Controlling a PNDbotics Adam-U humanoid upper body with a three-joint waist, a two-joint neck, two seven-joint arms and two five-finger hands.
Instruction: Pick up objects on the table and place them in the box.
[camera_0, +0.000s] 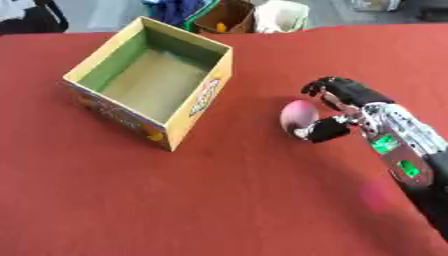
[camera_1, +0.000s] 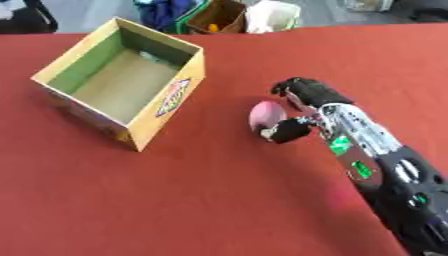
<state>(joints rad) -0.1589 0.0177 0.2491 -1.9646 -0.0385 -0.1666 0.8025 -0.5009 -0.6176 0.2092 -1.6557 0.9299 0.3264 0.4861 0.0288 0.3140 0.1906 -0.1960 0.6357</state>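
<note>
Tabletop (camera_0: 219, 200) filled nearly the whole frame: a flat red-brown covering, matte and cloth-like, no wrinkles visible.

Cardboard box (camera_0: 203, 95) sat upper left of the frame, set askew to the picture edges. Open top, yellow rim and outer walls with printed graphics on the sides, greenish inner walls, dull tan floor. Nothing could be seen inside it.

Right hand (camera_0: 337, 107) came in from the lower right, at centre right of the frame. Black fingers and thumb, silvery wrist section with green patches. Fingers arched over the top of the ball and thumb tucked under its lower right side, still open round it, not yet in a grasp. The ball appeared to rest on the tabletop; lift could not be confirmed.

Pink ball (camera_0: 298, 115) lay centre right, right of the box and well apart from it. Rounded, slightly egg-shaped, smooth, pale pink.

Left hand showed in neither view.

Step judged: grasp phase of the first pick. Next move calls for closing the hand on the ball, a lift clear of the box wall, a carry up and left across the frame, and a release over the open top.
</note>
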